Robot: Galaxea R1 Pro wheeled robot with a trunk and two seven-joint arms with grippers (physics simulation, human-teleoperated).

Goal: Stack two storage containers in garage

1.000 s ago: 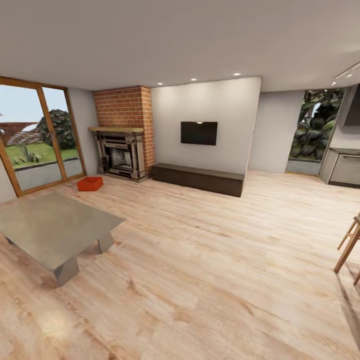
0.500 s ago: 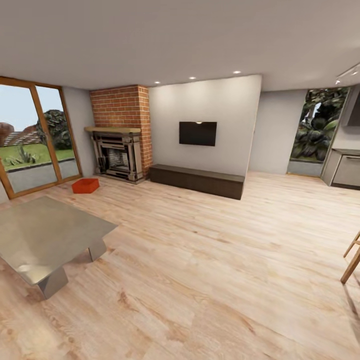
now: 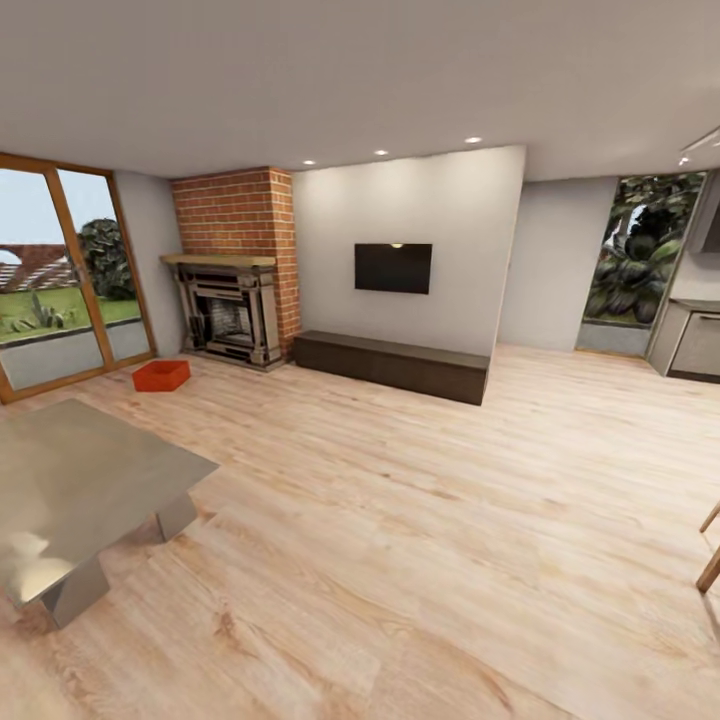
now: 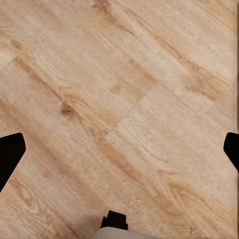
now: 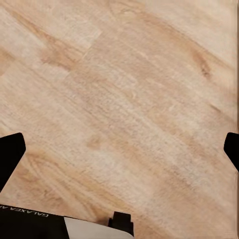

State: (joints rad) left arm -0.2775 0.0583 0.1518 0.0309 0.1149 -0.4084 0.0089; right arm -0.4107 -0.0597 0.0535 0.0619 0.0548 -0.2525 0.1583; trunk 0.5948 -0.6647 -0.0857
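Observation:
One orange-red storage container (image 3: pixel 161 376) sits on the light wood plank floor of the living room, at the far left, in front of the brick fireplace (image 3: pixel 233 265). In the left wrist view my left gripper (image 4: pixel 119 152) hangs open over bare planks, its dark fingertips (image 4: pixel 10 153) spread far apart with nothing between them. In the right wrist view my right gripper (image 5: pixel 119 149) is likewise open above the wood floor and holds nothing. The garage is out of view.
A grey coffee table (image 3: pixel 70 490) stands near on the left. A dark low cabinet (image 3: pixel 392 365) runs under a wall TV (image 3: pixel 393 268). Glass doors (image 3: pixel 60 285) are at the left, a wooden chair leg (image 3: pixel 710 560) at the right edge. Open plank floor (image 3: pixel 420 520) lies ahead.
The camera has moved forward with hardly any turn: the table, container and fireplace have slid left in the picture, and the chair at the right edge has nearly left it.

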